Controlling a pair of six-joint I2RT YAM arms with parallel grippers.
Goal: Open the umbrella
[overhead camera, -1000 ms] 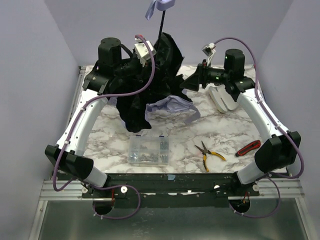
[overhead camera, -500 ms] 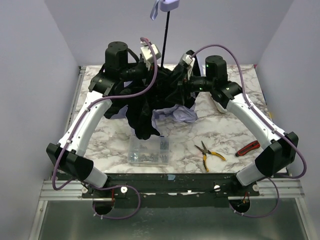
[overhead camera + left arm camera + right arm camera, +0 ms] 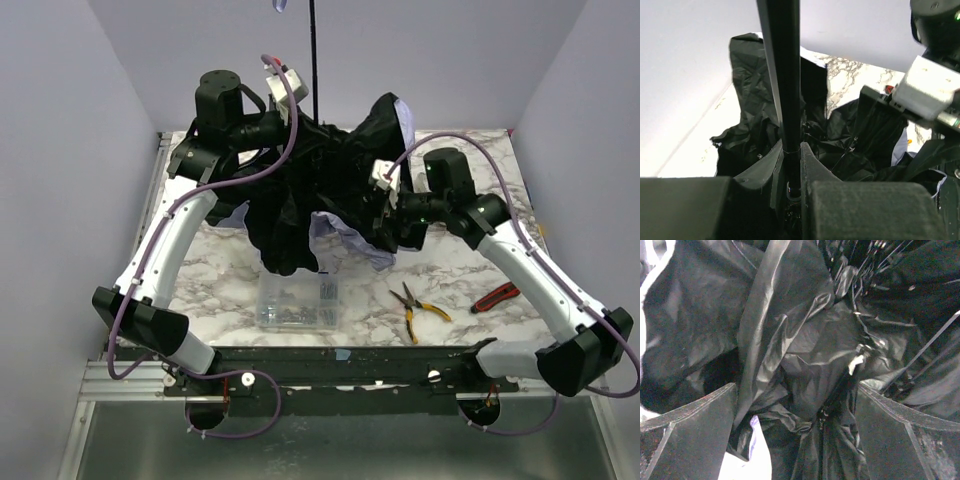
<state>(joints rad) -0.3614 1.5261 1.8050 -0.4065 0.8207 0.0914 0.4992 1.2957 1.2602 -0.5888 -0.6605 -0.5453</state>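
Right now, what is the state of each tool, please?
Left tool: closed on the umbrella, at its black shaft.
Right tool: open, holding nothing; the umbrella's fabric is in front of it.

- A robot lab work cell.
- Two robot arms (image 3: 170, 240) stand on an aluminium rail (image 3: 130, 383) at the edge of a marble-pattern table (image 3: 445, 268).
- Plain lilac walls (image 3: 70, 120) box the table in.
- Purple cables (image 3: 112, 335) loop along the arms.
- Pliers (image 3: 415, 308) and a screw box (image 3: 297, 302) lie on the table.
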